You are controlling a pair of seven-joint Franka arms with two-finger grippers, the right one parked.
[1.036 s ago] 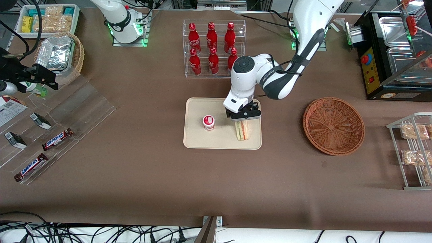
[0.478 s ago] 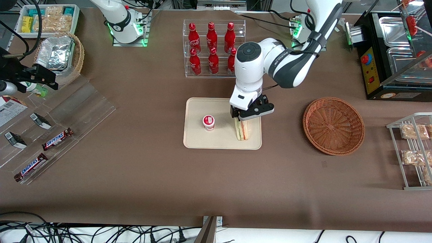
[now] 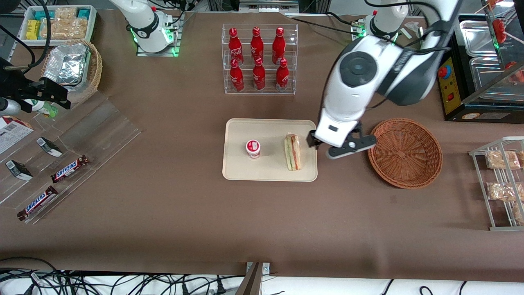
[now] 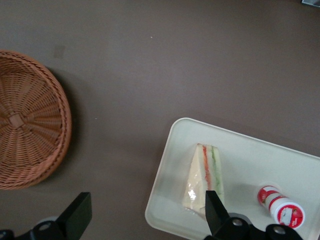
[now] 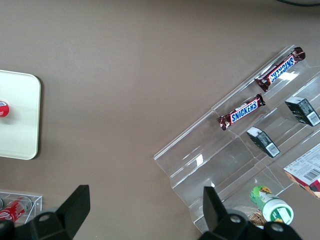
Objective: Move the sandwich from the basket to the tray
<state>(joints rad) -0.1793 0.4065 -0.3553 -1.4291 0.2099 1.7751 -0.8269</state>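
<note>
The sandwich [image 3: 292, 152] lies on the tray [image 3: 268, 172], on its side at the end nearest the basket [image 3: 405, 152], with a small red-lidded cup [image 3: 253, 148] beside it toward the parked arm's end. The basket holds nothing, so I judge the placing done; what is left is only to draw clear. My gripper [image 3: 340, 144] hangs above the bare table [image 3: 262, 221] between tray and basket, its fingers [image 4: 216, 214] spread wide and holding nothing. The table is covered in plain brown, flat and uncluttered around the tray. Farther from the camera stands a clear rack of red bottles [image 3: 258, 57]; toward the parked arm's end lies a clear display with Snickers bars [image 3: 70, 169]; toward my end are a wire rack of bagged snacks [image 3: 501, 182] and a black machine [image 3: 470, 65] with metal trays.
</note>
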